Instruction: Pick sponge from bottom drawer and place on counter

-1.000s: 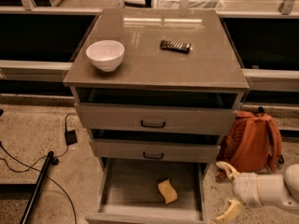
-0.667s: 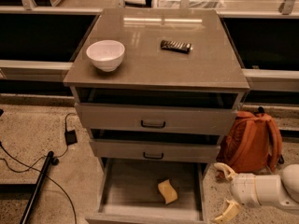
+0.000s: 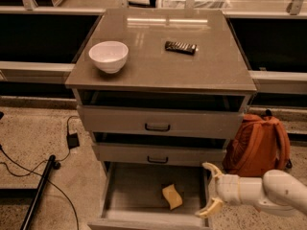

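The yellow sponge [image 3: 172,196] lies on the floor of the bottom drawer [image 3: 132,188], which is pulled open, right of its middle. My gripper [image 3: 209,189] is at the drawer's right side, level with its rim, just right of the sponge and apart from it. Its two yellowish fingers are spread open and hold nothing. The white arm comes in from the lower right. The counter [image 3: 158,66] is the glossy grey-brown top of the cabinet, above the two upper drawers.
A white bowl [image 3: 108,56] stands at the counter's left. A dark snack bar [image 3: 181,47] lies at its right rear. An orange backpack [image 3: 256,145] leans by the cabinet's right side. Cables and a dark pole [image 3: 38,190] lie on the floor at left.
The gripper has moved slightly left, closer to the drawer's right side. The sponge, bowl and bar have not moved.
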